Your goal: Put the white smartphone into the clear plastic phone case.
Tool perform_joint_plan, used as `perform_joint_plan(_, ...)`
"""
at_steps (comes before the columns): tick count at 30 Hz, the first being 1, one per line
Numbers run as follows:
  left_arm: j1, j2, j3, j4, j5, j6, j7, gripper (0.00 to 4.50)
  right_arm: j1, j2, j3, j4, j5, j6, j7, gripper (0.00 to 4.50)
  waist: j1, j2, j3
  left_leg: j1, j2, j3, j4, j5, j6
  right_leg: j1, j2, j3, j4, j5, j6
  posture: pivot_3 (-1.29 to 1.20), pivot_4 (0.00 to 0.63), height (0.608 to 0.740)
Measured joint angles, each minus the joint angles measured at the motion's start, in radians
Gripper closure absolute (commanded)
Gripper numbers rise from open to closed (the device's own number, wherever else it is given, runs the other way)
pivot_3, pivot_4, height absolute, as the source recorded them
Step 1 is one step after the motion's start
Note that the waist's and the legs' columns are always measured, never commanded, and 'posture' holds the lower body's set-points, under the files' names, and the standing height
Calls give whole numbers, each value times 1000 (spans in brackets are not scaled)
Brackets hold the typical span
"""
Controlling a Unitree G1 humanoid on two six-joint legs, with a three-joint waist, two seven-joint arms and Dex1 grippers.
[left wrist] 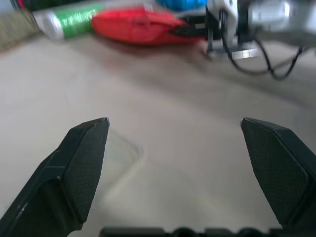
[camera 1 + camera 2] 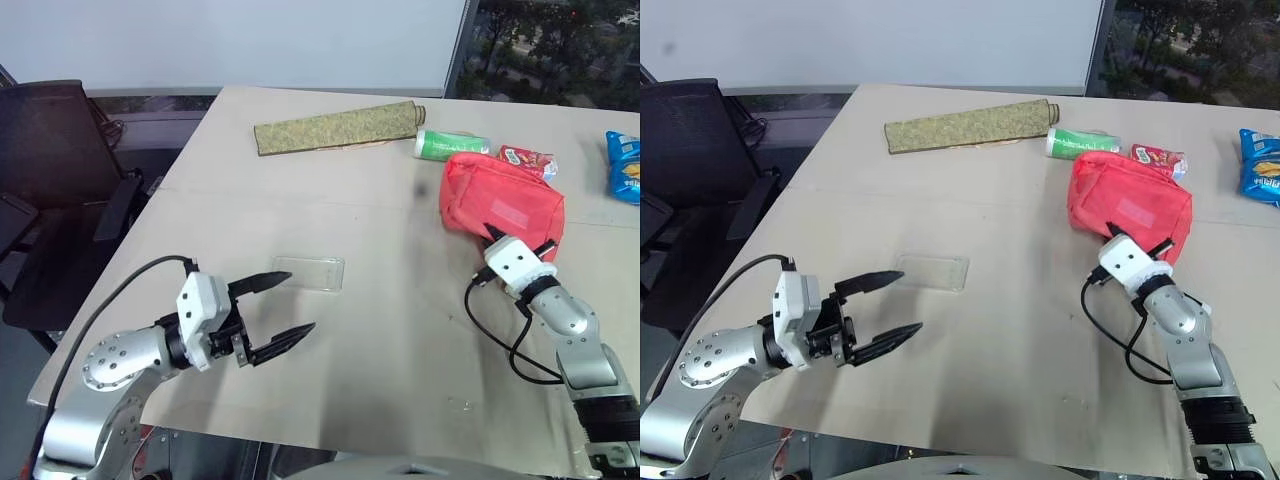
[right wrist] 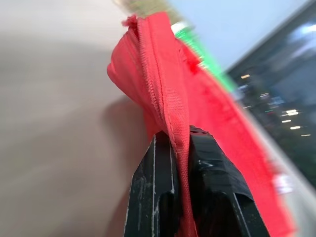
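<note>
Head cams look down over table (image 2: 380, 330); wrist cams sit low, close, both showing red pouch (image 3: 163, 98).

Red pouch (image 2: 502, 201) on beige table (image 2: 380, 330), green tube (image 2: 451, 145) and rolled olive mat (image 2: 337, 127) behind. Blue snack bag (image 2: 623, 166) far right; black chair (image 2: 50, 200) at left.

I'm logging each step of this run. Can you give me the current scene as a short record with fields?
left gripper: open, empty, above the table beside the clear plastic phone case
right gripper: shut on the zipper edge of the red pouch
clear plastic phone case: flat on table, empty
behind pouch: green tube, red snack packet, blue snack bag
far table: rolled olive mat
</note>
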Motion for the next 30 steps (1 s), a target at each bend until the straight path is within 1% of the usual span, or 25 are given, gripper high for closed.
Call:
perform_joint_plan(4, -44, -6, 1, -30, -47, 23, 21, 0, -20, -12, -35, 8, -3, -49, -56, 4440, 0, 0, 0, 1, 2, 3, 1, 0, 0, 0, 3, 3, 0, 2, -1, 0, 150, 740)
perform_joint_plan(8, -104, -7, -7, -54, -69, 56, 60, 0, -75, -35, -98, 35, -34, -140, -172, 4440, -4, 1, 1, 2, 4, 8, 1, 0, 0, 0, 5, 8, 0, 4, -1, 0, 150, 740)
perform_joint_plan(9, -122, -7, -10, -65, -74, 65, 68, 0, -109, -50, -122, 45, -47, -163, -209, 4440, -6, 1, 1, 3, 4, 9, 1, 0, 0, 0, 5, 9, 0, 4, -1, 0, 150, 740)
perform_joint_plan(12, -155, -9, -24, -75, -88, 83, 86, 0, -202, -111, -171, 77, -76, -210, -286, 4440, -16, 0, 1, 4, 4, 12, 1, 0, 0, 0, 6, 11, 0, 5, 0, 0, 150, 740)
perform_joint_plan(13, -165, -13, -30, -77, -89, 91, 98, 0, -265, -160, -175, 127, -102, -234, -315, 4440, -21, 0, 1, 4, 5, 14, 1, 0, 0, 0, 6, 13, 0, 5, 0, 0, 150, 740)
perform_joint_plan(14, -170, -14, -33, -79, -89, 93, 100, 0, -283, -177, -182, 142, -107, -236, -322, 4440, -23, 0, 1, 4, 5, 14, 1, 1, 0, 0, 6, 13, 0, 5, 0, 0, 150, 740)
perform_joint_plan(15, -179, -16, -41, -82, -88, 98, 104, 0, -331, -220, -186, 198, -123, -247, -343, 4440, -24, 0, 1, 4, 5, 15, 1, 1, 0, 0, 7, 13, 0, 5, 0, 0, 150, 740)
perform_joint_plan(20, -208, -26, -63, -82, -88, 109, 119, 0, -420, -313, -162, 404, -191, -289, -400, 4440, -26, 0, 1, 4, 6, 17, 1, 0, 0, 0, 7, 15, 0, 5, 0, 0, 150, 740)
perform_joint_plan(21, -215, -27, -65, -82, -87, 110, 121, 0, -429, -321, -147, 427, -203, -289, -399, 4098, -27, 0, 1, 5, 6, 18, 1, 0, 0, 0, 7, 16, 0, 5, 0, 0, 150, 740)
perform_joint_plan(23, -241, -29, -72, -83, -88, 112, 125, 0, -492, -323, -78, 550, -202, -227, -282, 3420, -36, -2, 2, 9, 8, 22, 1, -1, 2, 3, 9, 20, -1, 6, -1, 0, 150, 740)
perform_joint_plan(25, -242, -29, -78, -83, -87, 114, 126, 0, -488, -292, -64, 642, -129, -143, -138, 2488, -35, -4, 3, 14, 9, 21, 0, -2, 4, 8, 10, 19, -2, 6, -1, 0, 150, 740)
perform_joint_plan(27, -238, -28, -80, -83, -86, 120, 127, 0, -446, -259, -57, 663, -60, -95, -32, 1556, -32, -3, 3, 14, 10, 21, 0, -2, 4, 8, 10, 19, -2, 6, -1, 0, 150, 740)
perform_joint_plan(28, -236, -28, -80, -83, -86, 123, 129, 0, -424, -240, -55, 657, -27, -72, 9, 1434, -31, -3, 4, 14, 10, 21, 0, -2, 4, 8, 10, 19, -2, 6, -1, 0, 150, 740)
perform_joint_plan(29, -235, -27, -80, -83, -86, 127, 132, 0, -400, -221, -56, 642, 11, -36, 52, 1434, -30, -2, 4, 14, 10, 21, 0, -2, 4, 8, 10, 19, -2, 6, -1, 0, 150, 740)
perform_joint_plan(30, -231, -25, -80, -83, -86, 131, 138, 0, -370, -208, -61, 603, 62, 16, 106, 856, -29, -2, 4, 13, 10, 21, 0, -2, 4, 7, 10, 20, -2, 6, -1, 0, 150, 740)
